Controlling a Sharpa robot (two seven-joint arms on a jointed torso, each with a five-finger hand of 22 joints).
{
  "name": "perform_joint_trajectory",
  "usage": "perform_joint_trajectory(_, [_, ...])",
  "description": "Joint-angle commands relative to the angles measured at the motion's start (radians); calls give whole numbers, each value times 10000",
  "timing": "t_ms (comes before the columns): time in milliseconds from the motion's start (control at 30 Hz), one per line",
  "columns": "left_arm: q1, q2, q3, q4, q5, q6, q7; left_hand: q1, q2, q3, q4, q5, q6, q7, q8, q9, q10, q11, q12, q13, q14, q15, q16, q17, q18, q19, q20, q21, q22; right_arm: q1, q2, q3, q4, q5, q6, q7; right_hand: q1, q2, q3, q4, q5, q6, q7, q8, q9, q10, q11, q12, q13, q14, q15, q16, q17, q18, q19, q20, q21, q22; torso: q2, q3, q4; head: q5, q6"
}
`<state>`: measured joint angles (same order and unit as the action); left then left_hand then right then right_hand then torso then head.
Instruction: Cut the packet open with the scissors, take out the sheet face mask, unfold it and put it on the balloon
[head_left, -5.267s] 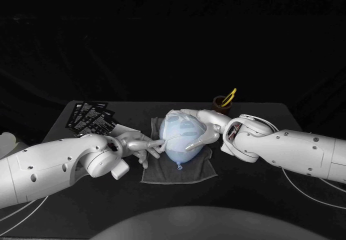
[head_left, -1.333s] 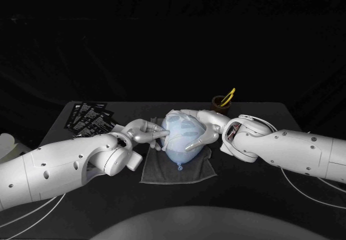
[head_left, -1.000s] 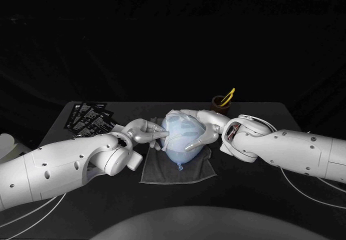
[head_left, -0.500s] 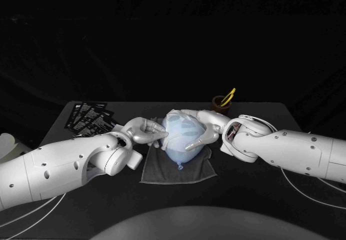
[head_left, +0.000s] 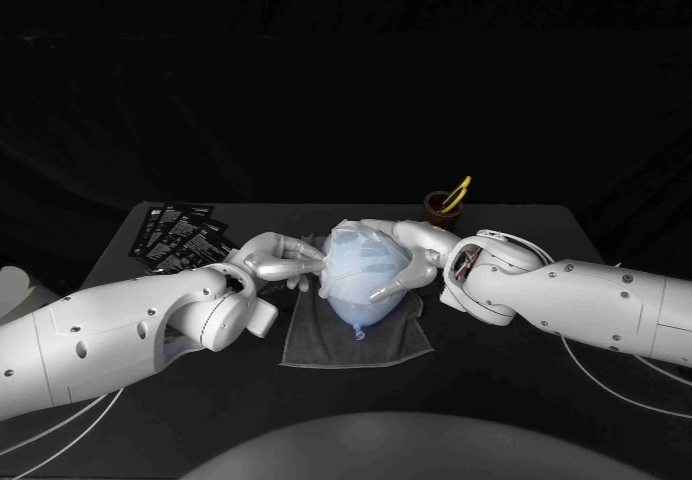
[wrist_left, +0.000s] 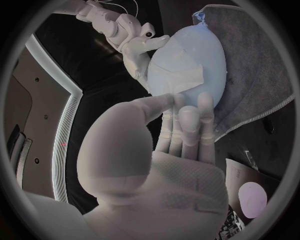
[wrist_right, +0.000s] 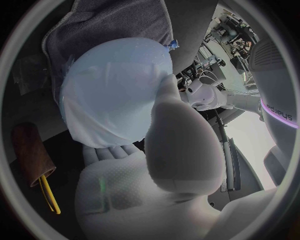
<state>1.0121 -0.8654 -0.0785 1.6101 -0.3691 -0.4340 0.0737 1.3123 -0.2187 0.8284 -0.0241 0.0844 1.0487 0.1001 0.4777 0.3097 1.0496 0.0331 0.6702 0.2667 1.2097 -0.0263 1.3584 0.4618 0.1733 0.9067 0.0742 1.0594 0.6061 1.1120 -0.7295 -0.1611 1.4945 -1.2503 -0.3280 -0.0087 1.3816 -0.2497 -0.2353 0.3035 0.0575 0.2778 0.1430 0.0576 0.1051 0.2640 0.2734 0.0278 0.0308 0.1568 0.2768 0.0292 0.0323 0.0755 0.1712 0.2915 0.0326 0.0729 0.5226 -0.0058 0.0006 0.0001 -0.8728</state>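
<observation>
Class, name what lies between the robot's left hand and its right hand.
The balloon, wearing the sheet face mask, sits between the left hand and the right hand, as the head view shows.

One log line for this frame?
balloon: on towel, mask draped on | right hand: holds balloon | left hand: at mask edge, grip unclear

The scissors (head_left: 459, 192) hide their blades in the brown cup (head_left: 438, 209) — print on the packets (head_left: 182, 235) is unreadably small.

The head camera looks down on the table (head_left: 483, 365). Wrist cameras sit close behind the left hand (wrist_left: 172, 160) and right hand (wrist_right: 147, 175), sharing the balloon (head_left: 364, 265).
</observation>
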Motion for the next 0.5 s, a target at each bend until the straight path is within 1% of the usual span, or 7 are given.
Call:
perform_joint_trajectory(33, [3, -54, 13, 24, 177, 117, 1, -240, 20, 77, -172, 180, -44, -1, 52, 1143, -64, -6, 104, 36, 80, -30, 62, 7, 108, -98, -2, 71, 32, -89, 2, -70, 9, -35, 484, -127, -8, 95, 64, -18, -22, 20, 1571, 23, 8, -1, 41, 33, 8, 14, 47, -47, -9, -44, 52, 30, 61, 10, -6, 3, 2, 5, 2])
perform_joint_trajectory(133, [3, -100, 13, 6, 178, 175, -146, -419, 30, 120, -277, 311, -40, -12, 93, 1249, -67, -19, 177, 78, 100, -38, 89, 42, 107, -106, -3, 93, 43, -89, -1, -71, 9, -35, 482, -129, -8, 95, 64, -18, -22, 20, 1571, 23, 8, -1, 41, 33, 8, 14, 47, -47, -9, -44, 52, 30, 61, 10, -5, 3, 3, 3, 2])
perform_joint_trajectory(300, [3, -160, 13, -47, 149, 200, -385, -545, 49, 137, -319, 319, -34, -28, 140, 1341, -57, -34, 235, 109, 145, -47, 128, 134, 108, -100, -2, 92, 37, -90, -7, -72, 12, -35, 479, -133, -8, 95, 64, -18, -22, 20, 1571, 23, 8, -1, 41, 33, 8, 14, 47, -47, -9, -44, 52, 30, 61, 10, -2, 11, -8, 28, 2])
perform_joint_trajectory(500, [3, -206, 13, -179, 129, -16, -479, -619, 63, 213, -412, 351, -40, -48, 192, 1452, -53, -53, 303, 146, 189, -66, 167, 205, 115, -74, -16, 103, 35, -90, -10, -73, 17, -35, 473, -137, -4, 93, 66, -18, -22, 17, 1571, 22, 8, -6, 41, 32, 8, 14, 49, -47, -9, -45, 50, 31, 61, 9, -7, 13, -12, 25, 2])
